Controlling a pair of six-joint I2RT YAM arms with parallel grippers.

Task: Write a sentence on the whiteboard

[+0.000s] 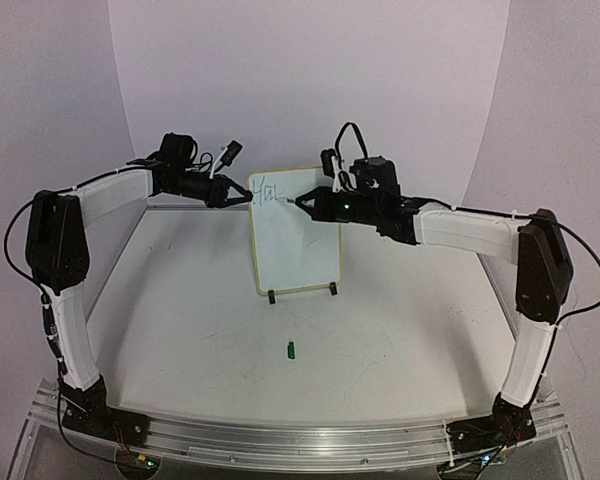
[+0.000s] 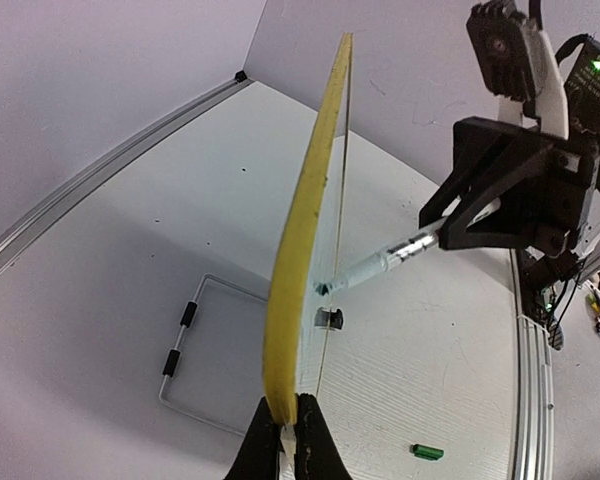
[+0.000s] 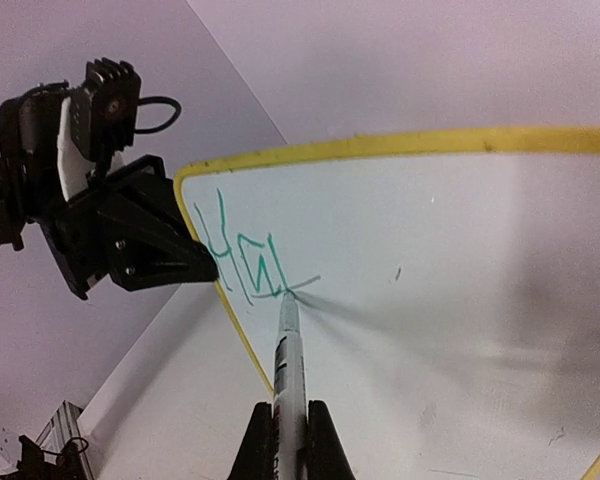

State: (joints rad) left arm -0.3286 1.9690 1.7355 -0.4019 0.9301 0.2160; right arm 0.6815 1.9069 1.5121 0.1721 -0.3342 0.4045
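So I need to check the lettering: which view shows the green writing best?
Right wrist: the green writing sits close and large by the pen tip. Top external shows it tiny; left wrist sees the whiteboard edge-on, writing hidden.

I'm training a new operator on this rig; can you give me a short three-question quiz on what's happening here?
1. True or false: the left hand grips the whiteboard by its edge.
2. Which hand holds the pen?
3. Where is the green cap? A) on the pen B) on the table in front of the board C) in the left hand
Key: 1 true; 2 the right hand; 3 B.
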